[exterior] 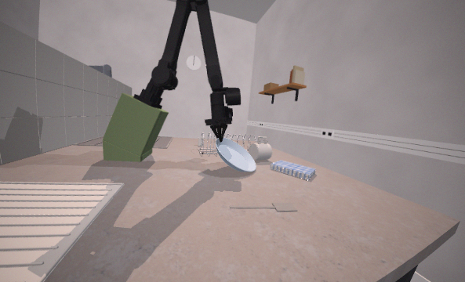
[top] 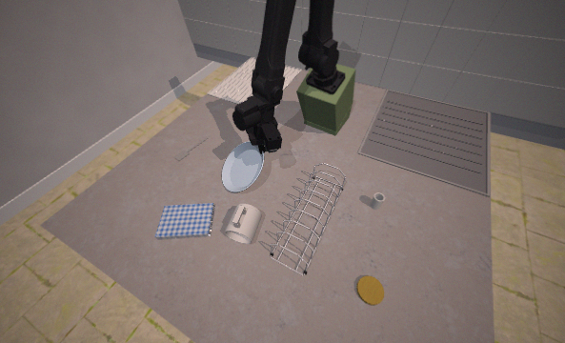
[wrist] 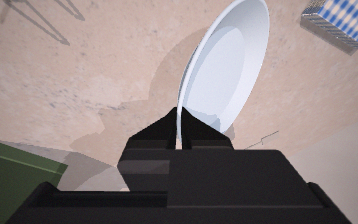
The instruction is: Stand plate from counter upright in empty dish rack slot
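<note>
Jaws nearly shut, pinching the far rim of the plate; gripper carries it off the counter, tilted, hanging down and toward the near-left from the fingers. Left to right in the top view: checked cloth, mug on its side, dish rack, small cup. Rack slots all appear empty; it lies right and nearer than the held plate, well apart, long axis running near-to-far. Judgement: plate face must be turned across that axis before lowering between the rails.
</note>
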